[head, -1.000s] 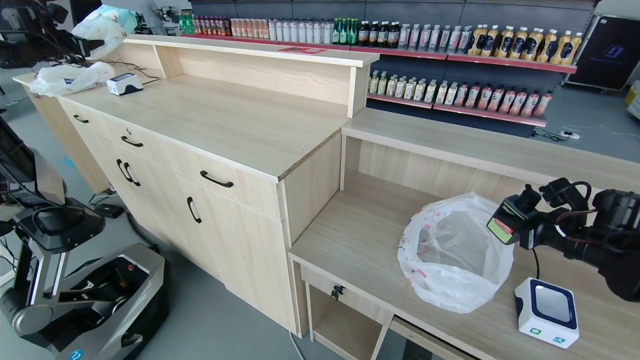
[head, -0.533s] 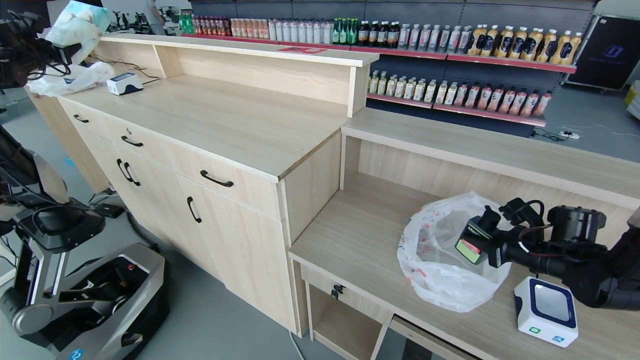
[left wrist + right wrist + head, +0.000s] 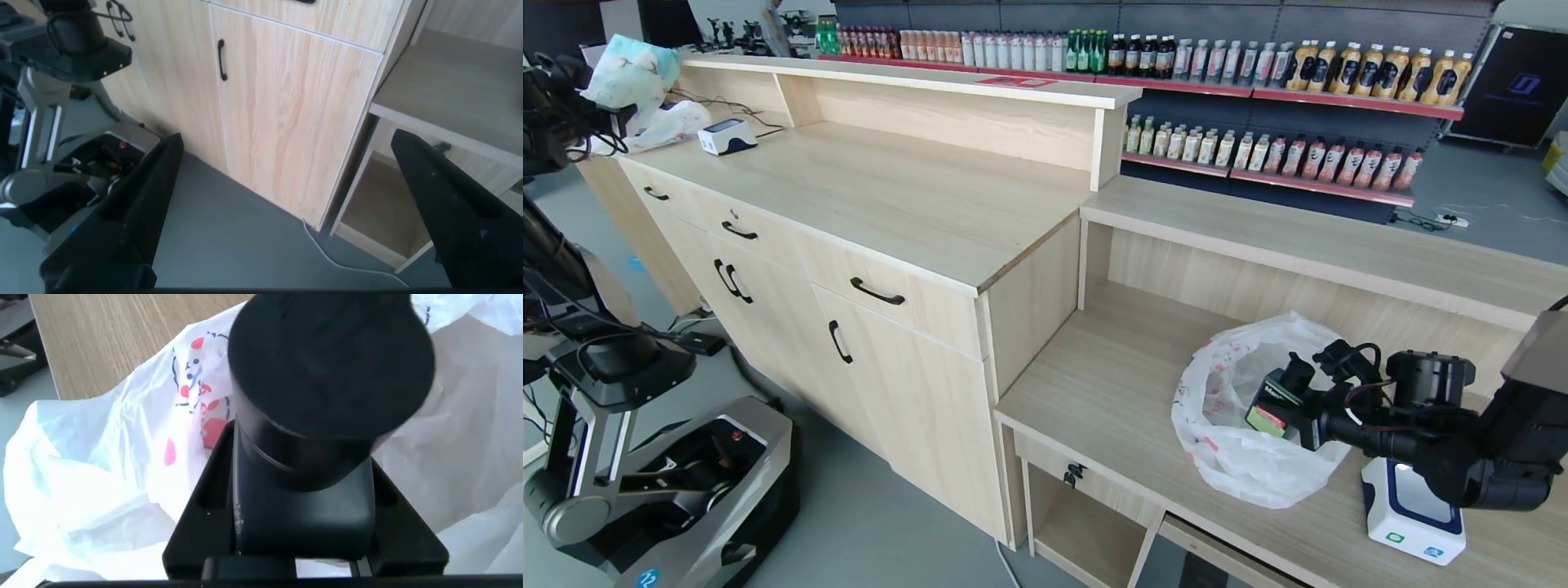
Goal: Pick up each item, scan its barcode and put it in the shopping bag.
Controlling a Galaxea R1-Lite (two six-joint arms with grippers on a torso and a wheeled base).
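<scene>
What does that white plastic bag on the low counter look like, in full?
The bag is thin, translucent white plastic with red print, crumpled and slumped on the low wooden counter, its mouth gaping open upward. The right end effector holds a dark item at that mouth; whether it touches the plastic is unclear.

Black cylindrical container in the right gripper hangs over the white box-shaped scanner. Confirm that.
Wrong. The black cylindrical container in the right gripper hangs over the open white plastic shopping bag, not the scanner, which sits beside it; the head view shows this.
</scene>
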